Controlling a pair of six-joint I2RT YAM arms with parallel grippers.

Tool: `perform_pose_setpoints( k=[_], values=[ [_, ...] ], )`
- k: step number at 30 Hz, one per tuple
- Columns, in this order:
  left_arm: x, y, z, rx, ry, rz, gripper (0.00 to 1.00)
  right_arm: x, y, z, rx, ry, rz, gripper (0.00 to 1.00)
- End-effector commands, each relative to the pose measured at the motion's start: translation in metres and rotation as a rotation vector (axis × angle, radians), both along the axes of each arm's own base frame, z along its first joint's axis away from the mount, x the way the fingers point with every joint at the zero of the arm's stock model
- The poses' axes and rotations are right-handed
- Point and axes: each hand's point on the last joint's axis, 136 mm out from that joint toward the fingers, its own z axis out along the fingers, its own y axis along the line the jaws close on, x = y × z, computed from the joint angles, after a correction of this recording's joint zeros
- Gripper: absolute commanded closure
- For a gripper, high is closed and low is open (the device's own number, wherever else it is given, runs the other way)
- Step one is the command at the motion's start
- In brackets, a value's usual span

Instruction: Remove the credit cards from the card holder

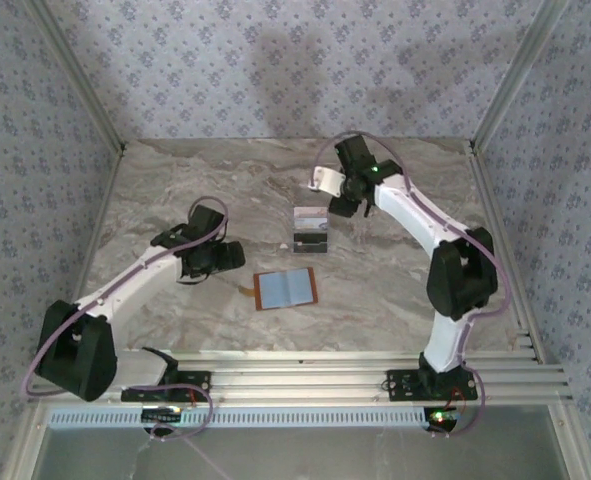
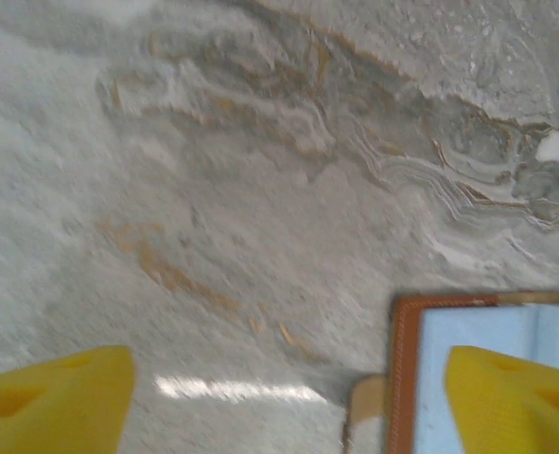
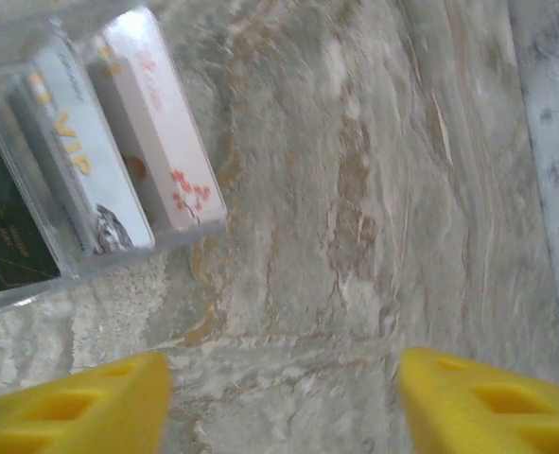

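Left pincer (image 2: 284, 397) released beside open card holder (image 2: 478, 326), right pincer (image 3: 281, 402) released near credit cards (image 3: 118, 170), on marble table (image 3: 355, 236)

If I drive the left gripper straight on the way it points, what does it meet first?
The left gripper faces bare table between its open fingers, but one finger overlaps the open card holder's corner, so that would probably be touched first; depth is unclear.

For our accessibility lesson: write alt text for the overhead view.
An open brown card holder lies on a marble table, several cards just beyond it. The left hand is beside the holder, the right hand beside the cards.
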Motion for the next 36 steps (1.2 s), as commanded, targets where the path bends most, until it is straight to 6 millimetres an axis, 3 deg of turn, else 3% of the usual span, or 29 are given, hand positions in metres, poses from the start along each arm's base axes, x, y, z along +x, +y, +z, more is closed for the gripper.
perform_pose_setpoints(
  k=[1, 2, 6, 12, 17, 26, 30, 34, 36],
  values=[
    [0.023, 0.018, 0.008, 0.109, -0.064, 0.013, 0.05, 0.003, -0.029, 0.01, 0.113, -0.07, -0.196, 0.11],
    [0.028, 0.024, 0.008, 0.135, -0.069, 0.025, 0.01, -0.001, -0.04, 0.005, 0.133, -0.07, -0.247, 0.0],
    [0.047, 0.052, 0.013, 0.266, -0.116, 0.069, 0.0, -0.018, -0.079, -0.019, 0.194, -0.059, -0.439, 0.0],
    [0.072, 0.107, 0.036, 0.556, -0.255, 0.166, 0.0, -0.036, -0.132, -0.045, 0.408, -0.122, -0.73, 0.0],
    [0.085, 0.139, 0.02, 0.53, -0.329, 0.205, 0.0, -0.043, -0.159, -0.069, 0.569, -0.22, -0.842, 0.0],
    [0.105, 0.157, 0.006, 0.31, -0.628, 0.159, 0.0, -0.038, -0.182, -0.072, 0.696, -0.372, -0.875, 0.0],
    [0.108, 0.151, 0.007, 0.277, -0.696, 0.093, 0.0, -0.044, -0.192, -0.08, 0.808, -0.373, -0.873, 0.0],
    [0.11, 0.149, -0.005, 0.237, -0.747, 0.075, 0.0, -0.046, -0.195, -0.085, 0.812, -0.384, -0.886, 0.0],
    [0.113, 0.137, -0.012, 0.233, -0.731, 0.005, 0.01, -0.044, -0.201, -0.085, 0.803, -0.398, -0.922, 0.0]
  ],
)
